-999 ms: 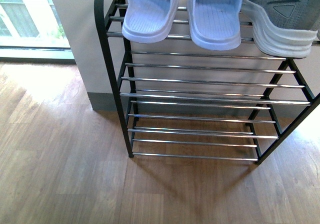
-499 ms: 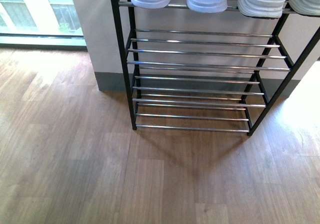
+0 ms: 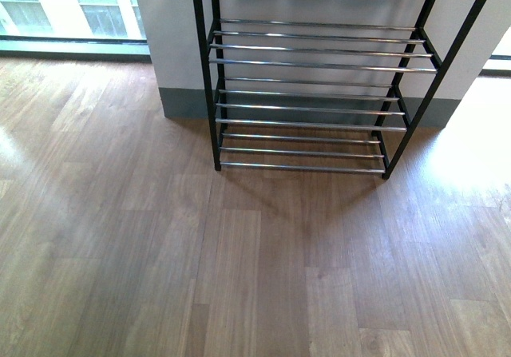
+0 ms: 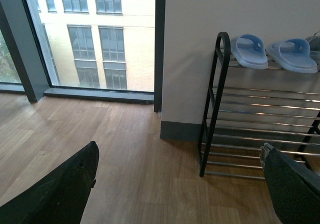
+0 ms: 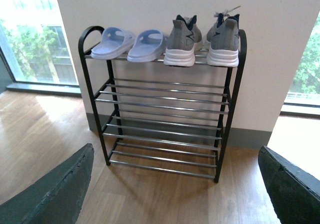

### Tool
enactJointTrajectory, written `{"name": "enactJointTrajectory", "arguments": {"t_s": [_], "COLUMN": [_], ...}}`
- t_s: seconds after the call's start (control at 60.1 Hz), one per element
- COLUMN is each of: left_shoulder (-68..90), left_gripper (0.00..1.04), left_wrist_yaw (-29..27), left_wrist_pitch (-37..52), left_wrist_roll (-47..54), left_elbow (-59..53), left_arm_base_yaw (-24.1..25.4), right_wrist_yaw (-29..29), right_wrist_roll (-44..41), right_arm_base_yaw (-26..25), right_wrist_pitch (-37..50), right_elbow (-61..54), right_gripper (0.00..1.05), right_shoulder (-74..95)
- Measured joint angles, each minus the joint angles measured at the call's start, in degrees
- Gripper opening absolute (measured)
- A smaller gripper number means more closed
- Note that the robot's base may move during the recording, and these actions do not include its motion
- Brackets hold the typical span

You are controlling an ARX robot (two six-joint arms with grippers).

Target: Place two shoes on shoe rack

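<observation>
wood floor (image 3: 255, 277) | front: shoe rack (image 3: 311, 93) lower tiers | right wrist: sneakers (image 5: 202, 41), sandals (image 5: 132, 43)

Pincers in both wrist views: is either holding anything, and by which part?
Nothing is held. The left pincer and right pincer are open and empty; all four shoes sit on the rack.

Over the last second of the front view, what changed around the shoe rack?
The view pulled back: the shoe rack shrank and slid up-frame, leaving only the soles at the top edge. Sandals and sneakers sit on the top shelf as before. Nothing was gripped or released.
</observation>
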Motion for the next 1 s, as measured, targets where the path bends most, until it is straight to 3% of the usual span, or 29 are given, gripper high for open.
{"name": "enactJointTrajectory", "arguments": {"t_s": [0.999], "left_shoulder": [0.00], "left_gripper": [0.95], "left_wrist_yaw": [0.02], "left_wrist_pitch": [0.00], "left_wrist_roll": [0.07], "left_elbow": [0.00], "left_arm_base_yaw": [0.00], "right_wrist_yaw": [0.00], "right_wrist_roll": [0.00], "right_arm_base_yaw": [0.00], "right_wrist_pitch": [-0.02], "right_elbow": [0.00], "right_gripper": [0.95], "right_shoulder": [0.02]}}
